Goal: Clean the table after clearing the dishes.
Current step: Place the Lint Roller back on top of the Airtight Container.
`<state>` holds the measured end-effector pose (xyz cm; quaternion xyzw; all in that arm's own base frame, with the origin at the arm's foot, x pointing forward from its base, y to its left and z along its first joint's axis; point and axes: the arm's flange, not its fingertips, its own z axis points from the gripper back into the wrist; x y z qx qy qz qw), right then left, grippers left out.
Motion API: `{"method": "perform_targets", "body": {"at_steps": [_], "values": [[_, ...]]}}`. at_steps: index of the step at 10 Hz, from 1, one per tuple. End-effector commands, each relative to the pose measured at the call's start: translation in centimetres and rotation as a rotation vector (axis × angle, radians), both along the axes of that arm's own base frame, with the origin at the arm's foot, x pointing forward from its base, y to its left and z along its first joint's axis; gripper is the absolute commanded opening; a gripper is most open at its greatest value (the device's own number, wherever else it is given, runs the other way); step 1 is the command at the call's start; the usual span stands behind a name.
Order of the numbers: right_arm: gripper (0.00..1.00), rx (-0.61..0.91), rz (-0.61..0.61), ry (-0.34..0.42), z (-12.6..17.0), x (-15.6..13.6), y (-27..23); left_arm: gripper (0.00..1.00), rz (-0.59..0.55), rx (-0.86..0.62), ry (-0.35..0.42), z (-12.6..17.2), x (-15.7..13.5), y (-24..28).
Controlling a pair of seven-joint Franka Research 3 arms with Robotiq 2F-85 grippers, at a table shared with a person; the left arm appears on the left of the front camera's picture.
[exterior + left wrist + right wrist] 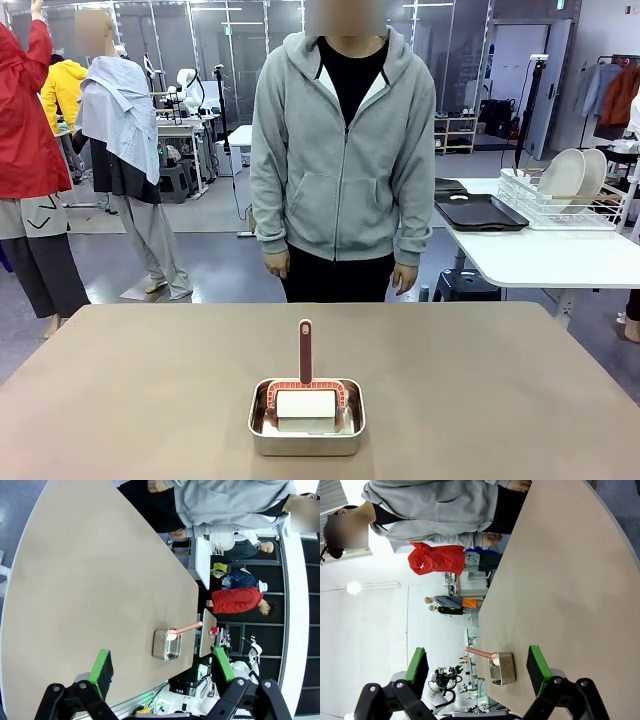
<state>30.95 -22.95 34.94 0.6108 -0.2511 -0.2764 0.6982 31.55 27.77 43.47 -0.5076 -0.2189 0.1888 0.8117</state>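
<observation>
the taupe table is lying bare apart from a steel pan near the robot's edge, holding a lint roller with its pink handle standing up. a person in a grey hoodie is standing at the far side. the front view is showing plates racked on a white side table. the wrist views are showing the left gripper and right gripper hanging wide open, holding nothing.

Bright, even overhead light reaches me; the matte taupe-brown table shows no glare, only soft shadow beside the small steel rectangular pan. My wrist views bend at their edges.
</observation>
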Motion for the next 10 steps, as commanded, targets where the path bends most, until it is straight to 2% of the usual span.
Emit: {"method": "perform_targets", "body": {"at_steps": [1,10], "values": [[1.0,-0.004,0.007,-0.005,0.27,-0.26,-0.05,1.0,-0.017,0.005,0.003,0.25,-0.48,0.29],[1.0,-0.004,0.007,-0.005,0.27,-0.26,-0.05,1.0,-0.017,0.005,0.003,0.25,-0.48,0.29]]}}
